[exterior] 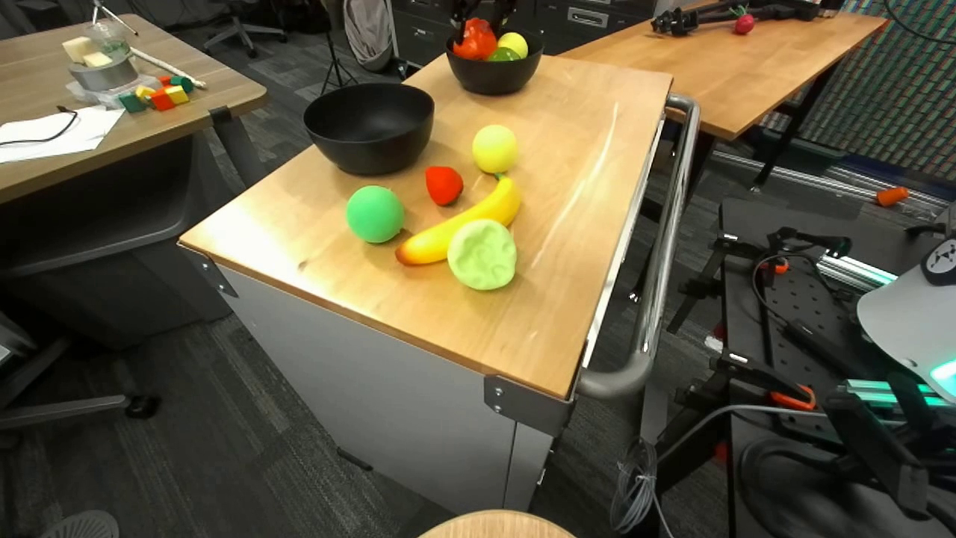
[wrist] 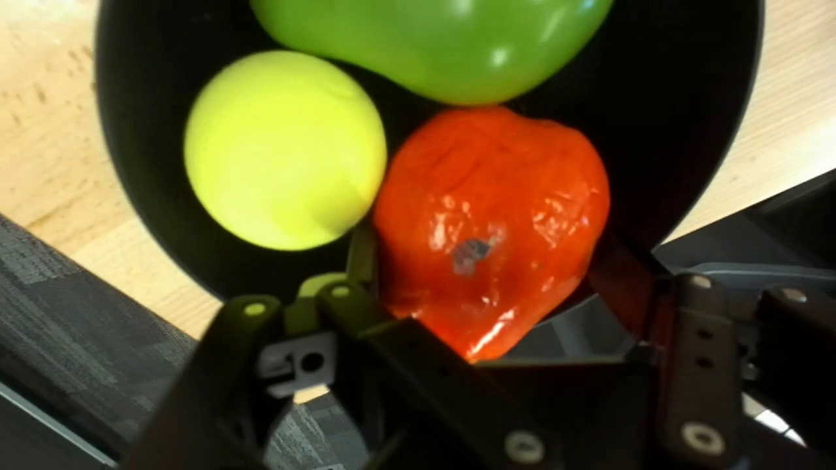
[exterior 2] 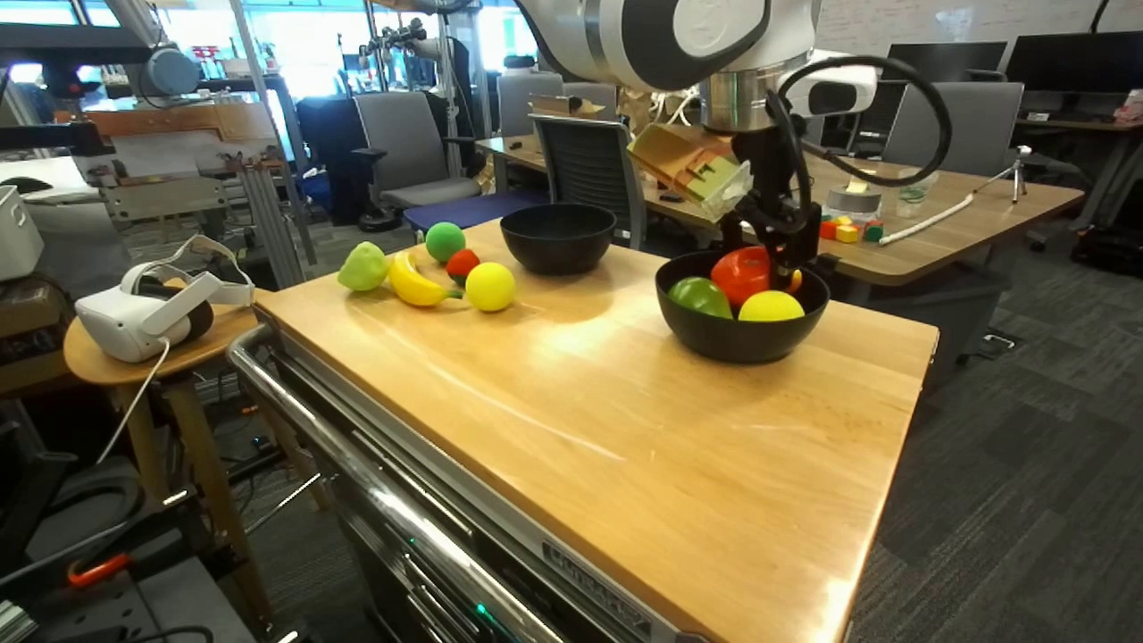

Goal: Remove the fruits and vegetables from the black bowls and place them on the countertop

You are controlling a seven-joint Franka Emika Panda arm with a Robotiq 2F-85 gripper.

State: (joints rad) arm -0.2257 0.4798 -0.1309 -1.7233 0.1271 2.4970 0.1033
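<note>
While our gripper [wrist: 486,251], partly spread, holds the red pepper [wrist: 493,189], we see it inside a black bowl [exterior 2: 741,344], near the edge of our table [exterior 2: 759,438] opposite the rail [exterior: 666,246], yellow ball [wrist: 284,150] and green fruit [wrist: 434,46] beside it, banana [exterior: 457,226] and cabbage [exterior: 482,254] toward the table's other end.
</note>
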